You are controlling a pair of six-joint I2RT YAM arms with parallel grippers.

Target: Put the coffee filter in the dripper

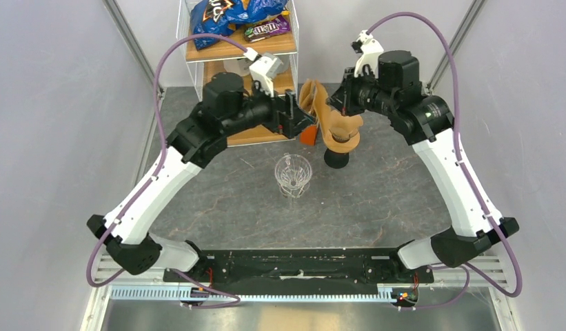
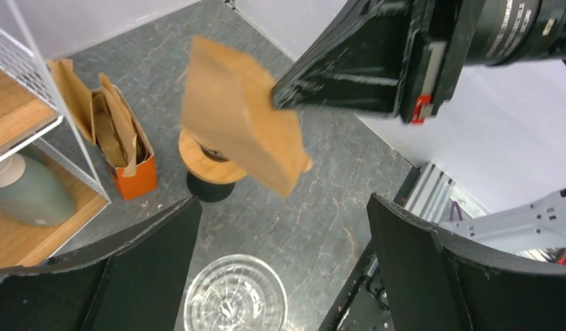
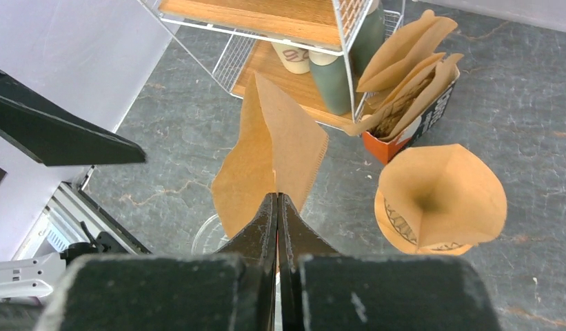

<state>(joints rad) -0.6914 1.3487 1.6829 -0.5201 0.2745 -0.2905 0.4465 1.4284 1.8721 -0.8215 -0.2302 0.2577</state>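
Observation:
My right gripper is shut on the lower edge of a flat brown coffee filter, holding it in the air. Seen from above, this filter hangs between the two grippers at the back of the table. My left gripper is wide open with nothing in it, facing the held filter from the left. The clear glass dripper stands on the table in front of and below both grippers, and shows under the left fingers. It peeks out behind the filter in the right wrist view.
A wood-rimmed holder on a black base carries an opened filter cone. An orange box of filters stands beside a wire-and-wood shelf with snack bags, bottles and cups. Grey walls close in both sides.

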